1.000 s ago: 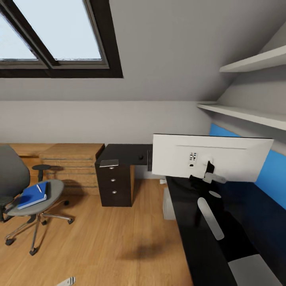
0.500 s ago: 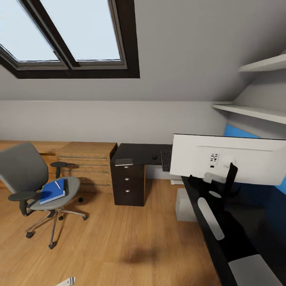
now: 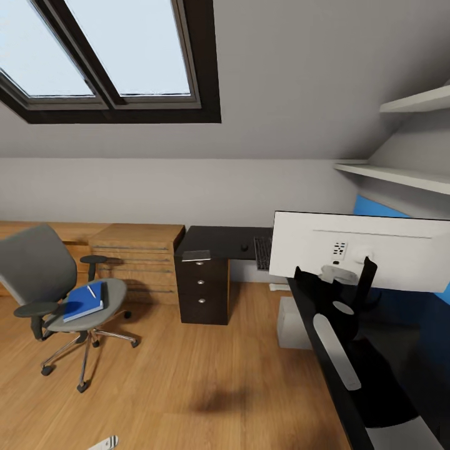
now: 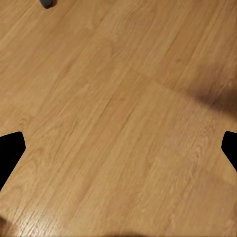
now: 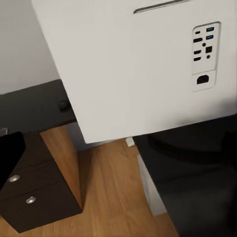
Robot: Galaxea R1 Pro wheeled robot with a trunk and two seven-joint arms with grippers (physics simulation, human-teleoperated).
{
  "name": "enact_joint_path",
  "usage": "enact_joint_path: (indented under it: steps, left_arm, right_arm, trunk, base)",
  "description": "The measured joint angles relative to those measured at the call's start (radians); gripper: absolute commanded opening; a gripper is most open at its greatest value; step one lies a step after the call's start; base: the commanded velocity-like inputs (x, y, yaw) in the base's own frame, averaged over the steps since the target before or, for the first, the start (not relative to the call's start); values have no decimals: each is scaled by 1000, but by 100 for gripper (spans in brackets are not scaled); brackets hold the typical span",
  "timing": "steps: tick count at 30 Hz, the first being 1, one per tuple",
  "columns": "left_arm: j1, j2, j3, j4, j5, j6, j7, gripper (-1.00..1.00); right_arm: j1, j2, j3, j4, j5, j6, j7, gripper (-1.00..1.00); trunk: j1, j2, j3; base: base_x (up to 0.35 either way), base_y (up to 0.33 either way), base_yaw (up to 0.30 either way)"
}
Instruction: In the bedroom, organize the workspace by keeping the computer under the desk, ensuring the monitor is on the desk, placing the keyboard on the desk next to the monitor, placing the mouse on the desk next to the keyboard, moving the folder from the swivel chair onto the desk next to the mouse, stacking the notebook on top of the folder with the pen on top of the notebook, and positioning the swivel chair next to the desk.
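About where it was half a second back: right gripper [image 3: 330,282], now up close behind the monitor [image 3: 375,250], fingers spread apart and holding nothing. Left gripper [image 4: 118,148] open too, over bare wood floor [image 4: 118,98]. Probably working on setting the monitor right on the glossy black desk [image 3: 219,240]; next, raise the open right gripper above its top edge. Flat blue folder [image 3: 81,303] with white pen [image 3: 91,291] far off the fingers, on soft grey swivel chair [image 3: 37,269]
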Motion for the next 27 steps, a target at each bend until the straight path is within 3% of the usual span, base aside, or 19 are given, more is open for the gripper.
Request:
enact_joint_path:
  steps: [5, 9, 15, 20, 21, 27]
  left_arm:
    - [0, -2, 0, 0, -1, 0, 0, 100]
    - [0, -3, 0, 0, -1, 0, -1, 100]
    - [0, -4, -14, 1, -2, 2, -1, 100]
    - [0, -4, -54, 2, -1, 3, 0, 100]
    - [0, -4, -73, 2, 0, 3, 0, 100]
    - [0, -5, -105, 3, 1, 3, 2, 100]
  right_arm:
    - [-3, 4, 10, -28, 10, 54, -6, 100]
    - [-67, 4, 11, -32, 16, 78, -15, 100]
    - [-283, 2, 9, 40, 17, 92, -51, 100]
    - [-463, 4, 10, 209, 17, 92, -89, 100]
    - [-527, 5, 10, 281, 17, 91, -96, 100]
    - [-668, 6, 10, 460, 12, 88, -105, 100]
  trunk:
    - [0, 0, 0]
    - [0, 0, 0]
    - [0, 0, 0]
    - [0, 0, 0]
    - [0, 0, 0]
    - [0, 0, 0]
  base:
    - [1, 1, 0]
    - [0, 0, 0]
    - [0, 0, 0]
    - [0, 0, 0]
    - [0, 0, 0]
    - [0, 0, 0]
